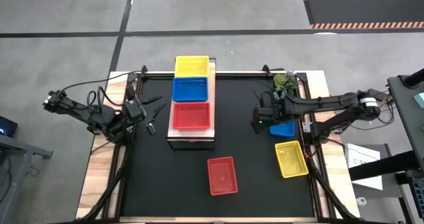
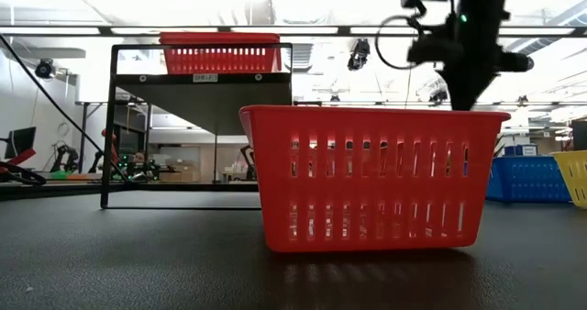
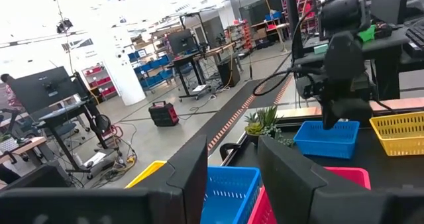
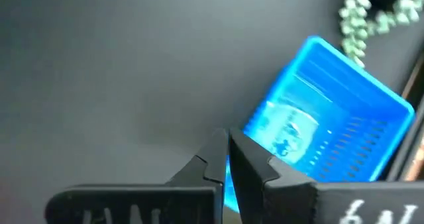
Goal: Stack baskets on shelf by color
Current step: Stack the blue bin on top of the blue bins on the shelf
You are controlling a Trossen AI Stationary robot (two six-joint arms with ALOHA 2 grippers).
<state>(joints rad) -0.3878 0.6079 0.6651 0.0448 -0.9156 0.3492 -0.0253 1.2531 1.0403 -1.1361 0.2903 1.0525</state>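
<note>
Left gripper [image 1: 154,113]: fingers spread apart, holding nothing, waiting just left of the shelf.
Shelf [image 1: 191,140]: right beside the left gripper, with a yellow basket [image 1: 191,66], a blue basket [image 1: 190,89] and a red basket [image 1: 191,115] in a row on top.
Label: a small white tag [image 2: 205,77] sits on the shelf front, too small to read.
Loose red basket [image 1: 222,175]: on the black table [image 1: 242,101], between the two grippers and nearer the front.
Right gripper [image 4: 228,159]: fingers pinched together, holding nothing, beside the loose blue basket [image 4: 331,126].
Loose yellow basket [image 1: 291,159]: just past the right gripper, beside the loose blue basket.
Plant [image 1: 285,83]: close behind the right gripper.
</note>
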